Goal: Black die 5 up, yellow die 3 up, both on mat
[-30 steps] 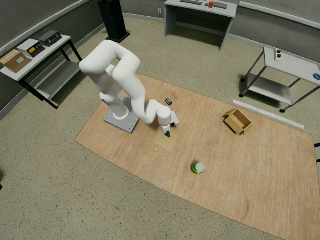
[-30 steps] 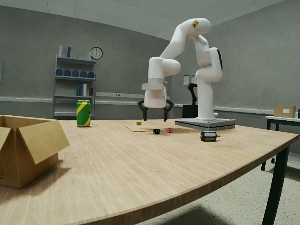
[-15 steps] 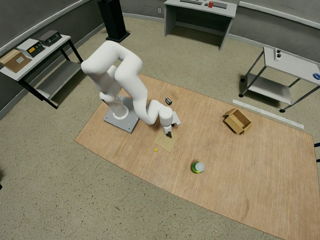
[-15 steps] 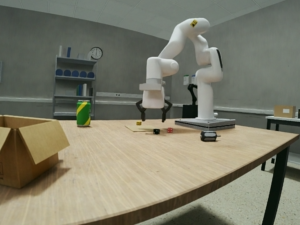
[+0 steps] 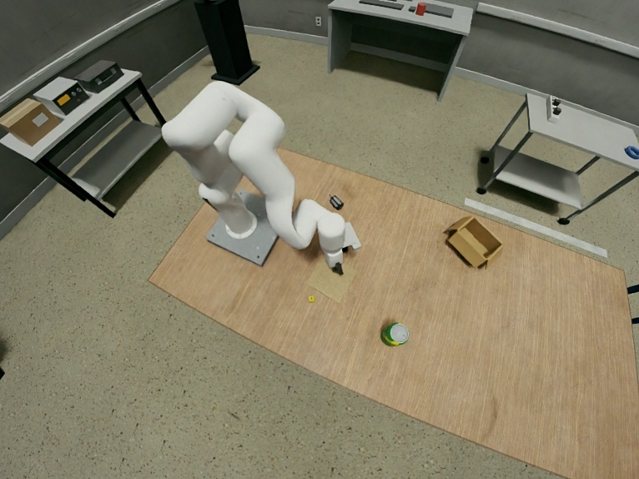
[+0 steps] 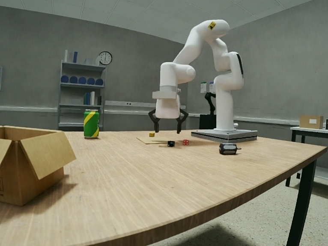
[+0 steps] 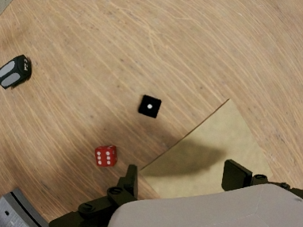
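The gripper [image 5: 342,258] [image 6: 167,131] [image 7: 182,178] was wide open above the worktop [image 5: 453,366] [image 6: 136,188] [image 7: 79,44], pointing down, with nothing between its fingers. The black die [image 6: 171,143] [image 7: 150,106] sat flat on the wood, off the mat [image 5: 331,282] [image 6: 147,140] [image 7: 206,143] but near its edge, and had 1 on top, so it did not yet show the 5. The red die [image 6: 186,142] [image 7: 105,156] lay off the mat too, nearer the base plate [image 5: 261,257] [image 6: 197,134] [image 7: 17,210] than the black die was, flat with 6 uppermost. On another side of the mat, the yellow die [image 5: 311,299] [image 6: 151,134] rested on bare wood just beside it; its top number was too small to read. A green and yellow can [image 5: 394,335] [image 6: 90,124] stood upright, apart from the dice, and an open cardboard box [image 5: 462,244] [image 6: 45,154] was well apart from them. A small black and grey object [image 5: 335,202] [image 6: 228,148] [image 7: 15,71] lay on the worktop, on the red and black dice's side of the mat.
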Tool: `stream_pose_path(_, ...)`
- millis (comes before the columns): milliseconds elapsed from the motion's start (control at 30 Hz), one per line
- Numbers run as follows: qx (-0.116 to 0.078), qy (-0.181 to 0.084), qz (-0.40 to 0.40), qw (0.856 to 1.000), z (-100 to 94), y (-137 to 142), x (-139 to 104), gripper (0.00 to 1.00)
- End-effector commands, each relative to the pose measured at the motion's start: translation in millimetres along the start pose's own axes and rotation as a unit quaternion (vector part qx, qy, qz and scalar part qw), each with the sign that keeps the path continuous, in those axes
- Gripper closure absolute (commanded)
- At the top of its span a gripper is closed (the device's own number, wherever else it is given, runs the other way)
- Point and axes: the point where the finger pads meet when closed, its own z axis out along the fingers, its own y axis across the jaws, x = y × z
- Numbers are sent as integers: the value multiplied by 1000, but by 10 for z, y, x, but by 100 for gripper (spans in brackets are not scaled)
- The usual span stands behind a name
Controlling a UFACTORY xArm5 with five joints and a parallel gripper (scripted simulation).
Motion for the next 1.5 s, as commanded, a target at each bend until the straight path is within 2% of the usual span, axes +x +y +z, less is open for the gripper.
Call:
stream_pose_path(0,-1,1,0,1000,-9,9,10,0)
stream_pose_path(467,-1,1,0,1000,-49,7,12,0)
stream_pose_path(567,-1,1,0,1000,-177,3,18,0)
stream_pose_path(633,-1,1,0,1000,-177,3,18,0)
stream_pose_path(900,-1,1,0,1000,-799,-16,49,0)
stream_pose_path(933,-1,1,0,1000,-799,-16,49,0)
stream_pose_path(1067,-1,1,0,1000,-1029,-24,61,0)
stream_pose_path(1133,-1,1,0,1000,-1083,-25,64,0)
stream_pose_path(1467,-1,1,0,1000,-1101,-26,64,0)
